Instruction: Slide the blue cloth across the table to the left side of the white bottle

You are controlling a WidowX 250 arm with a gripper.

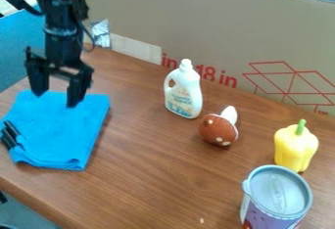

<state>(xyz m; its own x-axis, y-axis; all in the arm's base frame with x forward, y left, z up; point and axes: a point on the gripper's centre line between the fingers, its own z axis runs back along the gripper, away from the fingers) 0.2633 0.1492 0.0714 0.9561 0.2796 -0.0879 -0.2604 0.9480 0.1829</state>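
Over the blue cloth [64,132], gripper [56,100] spread wide.

You see a blue cloth [62,130], white bottle [184,93], white-spotted brown toy [216,129], yellow pepper [296,148] with green stem [300,127], and purple can [262,218] with grey lid [281,191].

Blk arm [63,30] comes in from top edge at upper L of view, lower section approx. vert., w/ a thin cable looped beside it, & blk gripper [55,100] hangs below, pointing down, its 2 fingers spread wide apart.
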